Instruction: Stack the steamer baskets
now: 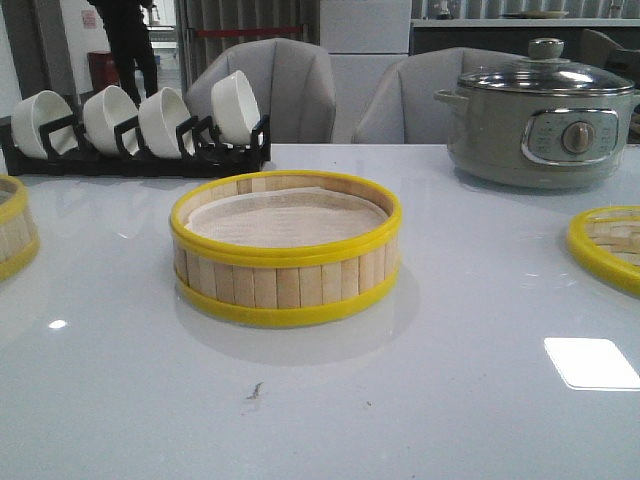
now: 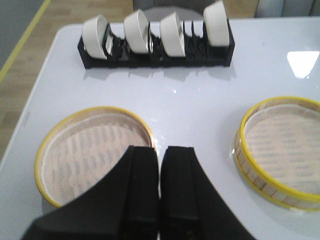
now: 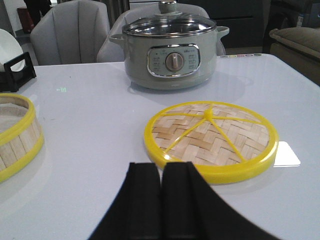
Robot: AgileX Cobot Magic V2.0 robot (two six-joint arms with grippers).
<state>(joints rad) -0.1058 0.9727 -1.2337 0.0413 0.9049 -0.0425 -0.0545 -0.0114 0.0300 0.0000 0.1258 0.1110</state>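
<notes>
The left gripper point(image 2: 160, 200) has its two black fingers point(image 2: 137, 195) pressed together, no gap showing and nothing between them. The right gripper point(image 3: 161, 205) is likewise closed and empty. Neither arm appears in the front view.

From my right wrist camera I'm looking over the right end effector point(image 3: 161, 200), its two black fingers pressed together with only a thin seam between them, holding nothing. Just beyond the fingertips, a flat woven bamboo lid point(image 3: 210, 141) with a bright yellow rim and yellow spokes lies on the white glossy surface point(image 3: 95, 115). Further back stands the grey electric pot point(image 3: 169, 50), glass lid on, dial facing me. At the picture's edge I catch part of a steamer basket point(image 3: 15, 135), yellow-rimmed with pale slats, well apart from the lid. Grey chairs point(image 3: 67, 30) sit behind the surface.
</notes>
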